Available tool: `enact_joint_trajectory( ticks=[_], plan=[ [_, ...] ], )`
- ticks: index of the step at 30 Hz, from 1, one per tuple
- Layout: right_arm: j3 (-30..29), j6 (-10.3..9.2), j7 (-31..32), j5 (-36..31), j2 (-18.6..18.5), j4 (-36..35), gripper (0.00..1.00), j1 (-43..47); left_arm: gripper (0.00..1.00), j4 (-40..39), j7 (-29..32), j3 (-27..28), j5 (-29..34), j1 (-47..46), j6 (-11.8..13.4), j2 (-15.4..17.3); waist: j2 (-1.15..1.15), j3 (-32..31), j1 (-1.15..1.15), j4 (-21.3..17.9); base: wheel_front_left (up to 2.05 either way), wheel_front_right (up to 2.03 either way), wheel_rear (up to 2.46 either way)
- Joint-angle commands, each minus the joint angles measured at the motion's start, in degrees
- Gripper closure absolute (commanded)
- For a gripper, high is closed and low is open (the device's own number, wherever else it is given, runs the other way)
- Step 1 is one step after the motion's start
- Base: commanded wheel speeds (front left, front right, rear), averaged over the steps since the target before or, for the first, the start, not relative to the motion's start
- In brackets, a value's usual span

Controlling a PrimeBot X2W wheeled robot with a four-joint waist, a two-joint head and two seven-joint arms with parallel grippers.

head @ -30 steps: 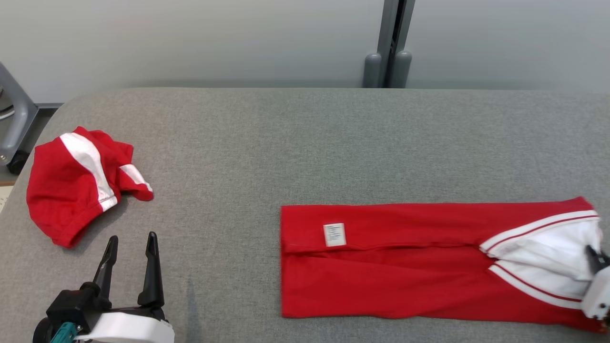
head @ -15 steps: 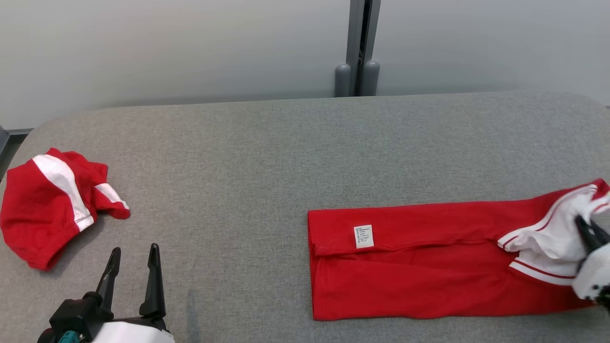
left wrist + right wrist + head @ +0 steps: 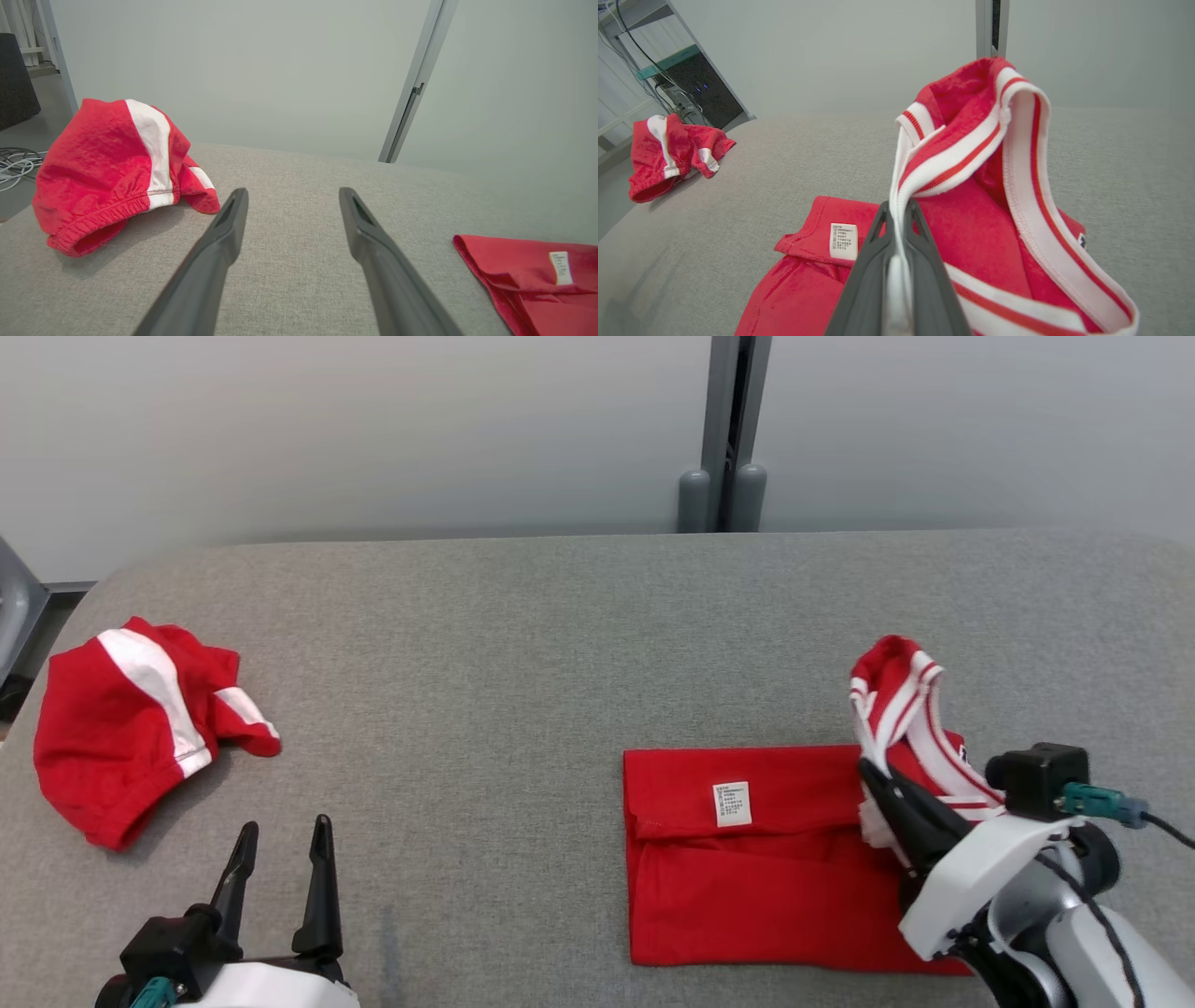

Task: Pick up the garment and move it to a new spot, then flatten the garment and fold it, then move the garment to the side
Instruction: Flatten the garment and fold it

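On worktop (image 3: 523, 644), R side: garment (image 3: 747, 877), red, lower half flat. Striped collar end (image 3: 896, 691) is pinched in clenched right fingers (image 3: 907, 810) and held up over flat half. Left fingers (image 3: 319, 882) spread, nothing held. Step judged: fold, approx. midway. Next: collar end to be laid at hem edge, aligned, then released.

Grey fabric-covered worktop (image 3: 523, 644), far corners rounded. Red garment (image 3: 747, 896) lies flat on it, folded over, white label (image 3: 732, 804) facing up beside fold line. Its striped end (image 3: 898, 695) stands raised off surface. Crumpled red-and-white garment (image 3: 121, 719) lies well apart to left of red garment, slightly farther back, near worktop's left edge.
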Motion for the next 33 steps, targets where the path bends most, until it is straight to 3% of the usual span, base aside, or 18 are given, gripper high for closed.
enact_joint_trajectory(
  ticks=[1, 9, 17, 18, 19, 20, 25, 33],
  plan=[
    [0.9, 0.02, 0.8, -0.8, 1.5, -1.1, 1.00, 0.4, 0.00, 0.3, -0.2, -0.4, -0.3, -1.0, -0.3, 0.2, 0.00, 0.2, 0.00, 1.4, 0.00, 0.00, 0.00],
    [3.9, 0.02, 1.6, -2.9, 7.7, 0.8, 1.00, -1.2, 0.00, 2.2, -0.2, -2.7, -0.9, -3.0, -0.8, 0.3, 0.00, 1.0, 0.00, 6.0, 0.00, 0.00, 0.00],
    [5.9, 0.02, 0.5, -3.8, 10.1, 7.0, 1.00, -2.5, 0.00, 3.4, -0.2, -4.4, -1.5, -4.4, -0.9, 0.2, 0.00, 1.2, 0.00, 8.3, 0.00, 0.00, 0.00],
    [6.2, 0.02, -0.1, -3.9, 10.3, 7.6, 0.71, -2.9, 0.00, 3.6, -0.2, -4.5, -1.5, -4.4, -0.9, 0.2, 0.00, 1.2, 0.00, 8.4, 0.00, 0.00, 0.00],
    [6.7, 0.02, -0.7, -4.1, 10.4, 7.8, 0.05, -3.1, 0.00, 3.7, -0.2, -4.5, -1.5, -4.5, -0.9, 0.2, 0.00, 1.2, 0.00, 8.4, 0.00, 0.00, 0.00],
    [7.0, 0.02, -1.5, -4.0, 10.5, 8.1, 0.00, -3.3, 0.00, 3.8, -0.2, -4.4, -1.5, -4.4, -0.9, 0.2, 0.00, 1.1, 0.00, 8.3, 0.00, 0.00, 0.00],
    [7.3, 0.02, -6.7, -4.7, 9.0, 6.9, 0.00, -4.4, 0.00, 4.1, -0.2, -3.3, -0.8, -3.8, -1.0, 0.2, 0.00, 0.5, 0.00, 6.8, 0.00, 0.00, 0.00],
    [0.7, 0.02, -14.2, -5.5, 5.4, 1.8, 0.00, -2.0, 0.00, 3.6, -0.2, -2.0, 0.0, -3.3, -1.4, 0.2, 0.00, -0.1, 0.00, 3.7, 0.00, 0.00, 0.00]
  ],
)
